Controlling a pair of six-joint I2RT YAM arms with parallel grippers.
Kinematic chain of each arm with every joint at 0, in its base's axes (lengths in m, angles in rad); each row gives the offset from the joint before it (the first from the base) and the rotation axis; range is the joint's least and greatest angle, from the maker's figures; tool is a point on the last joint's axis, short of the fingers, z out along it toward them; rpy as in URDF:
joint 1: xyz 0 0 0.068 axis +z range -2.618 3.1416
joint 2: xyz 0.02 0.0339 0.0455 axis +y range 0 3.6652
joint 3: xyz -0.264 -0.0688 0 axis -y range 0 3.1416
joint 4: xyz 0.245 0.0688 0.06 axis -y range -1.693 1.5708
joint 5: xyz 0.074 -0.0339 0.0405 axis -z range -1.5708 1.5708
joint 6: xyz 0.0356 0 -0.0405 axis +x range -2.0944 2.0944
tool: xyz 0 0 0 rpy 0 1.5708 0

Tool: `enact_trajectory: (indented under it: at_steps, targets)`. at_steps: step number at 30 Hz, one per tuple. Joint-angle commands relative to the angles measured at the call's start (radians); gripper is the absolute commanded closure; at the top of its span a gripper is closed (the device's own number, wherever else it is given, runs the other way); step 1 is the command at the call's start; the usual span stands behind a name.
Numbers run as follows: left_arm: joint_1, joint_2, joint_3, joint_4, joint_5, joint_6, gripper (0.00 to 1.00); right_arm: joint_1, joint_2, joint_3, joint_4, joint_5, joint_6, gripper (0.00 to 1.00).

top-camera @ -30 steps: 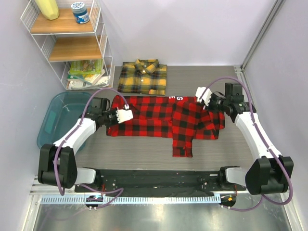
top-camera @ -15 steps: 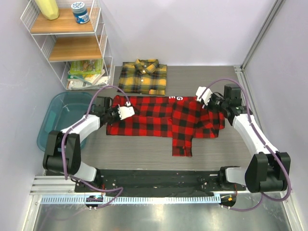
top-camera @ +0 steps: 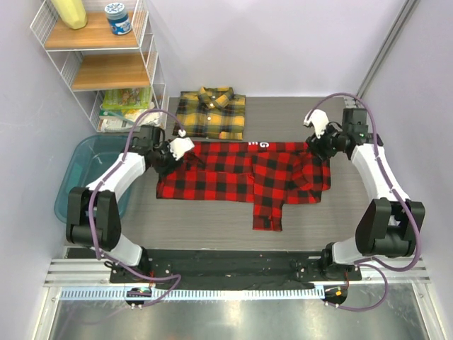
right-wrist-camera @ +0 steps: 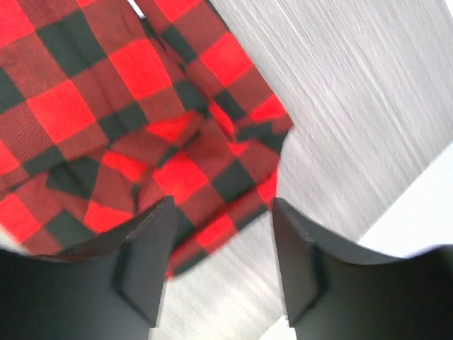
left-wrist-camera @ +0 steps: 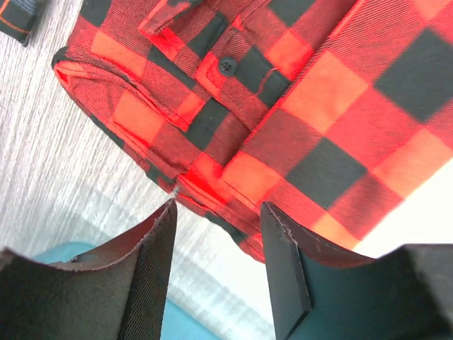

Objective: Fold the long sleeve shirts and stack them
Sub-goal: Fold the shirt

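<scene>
red-and-black shirt lay spread flat in the middle of the tabletop, its long axis running from the left edge toward the right edge, with one sleeve pointing at the near edge. my left pincer hung over the shirt's left edge and my right pincer over its far right corner, so each end had its own arm nearest, and the cloth lay below both and toward the near edge. both pincers stood open with nothing between the jaws; the wrist views showed the plaid hem just under the gaps. i judged the next move to be a pinch at both far corners. counted: two shirts, the red one unfolded and a yellow-and-black shirt folded at the far edge, left of its middle; two pincers
</scene>
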Motion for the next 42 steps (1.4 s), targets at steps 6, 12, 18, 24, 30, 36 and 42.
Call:
enact_trajectory:
  at_steps: [6,12,18,24,30,36,42]
  targets:
    - [-0.021,0.044,0.059,-0.209,0.072,-0.138,0.50,-0.015,0.186,0.108,-0.365,-0.027,0.178,0.65]
    - [-0.032,0.192,0.091,-0.220,0.007,-0.210,0.55,-0.015,0.358,0.121,-0.305,0.035,0.302,0.76]
    - [-0.036,0.253,0.030,-0.247,-0.066,-0.181,0.60,-0.011,0.392,0.024,-0.258,0.128,0.298,0.81]
    - [-0.073,0.120,-0.131,-0.302,-0.069,-0.115,0.65,-0.002,0.253,-0.155,-0.248,0.170,0.238,0.81]
    - [-0.075,0.020,-0.202,-0.382,0.009,-0.101,0.65,0.008,0.066,-0.232,-0.268,0.210,0.173,0.77]
    - [-0.058,-0.109,-0.084,-0.419,0.139,-0.184,0.48,0.046,-0.169,-0.104,-0.423,0.066,0.089,0.61]
    - [-0.038,-0.323,-0.010,-0.352,0.300,-0.325,0.21,0.387,-0.300,-0.174,-0.425,0.049,0.173,0.44]
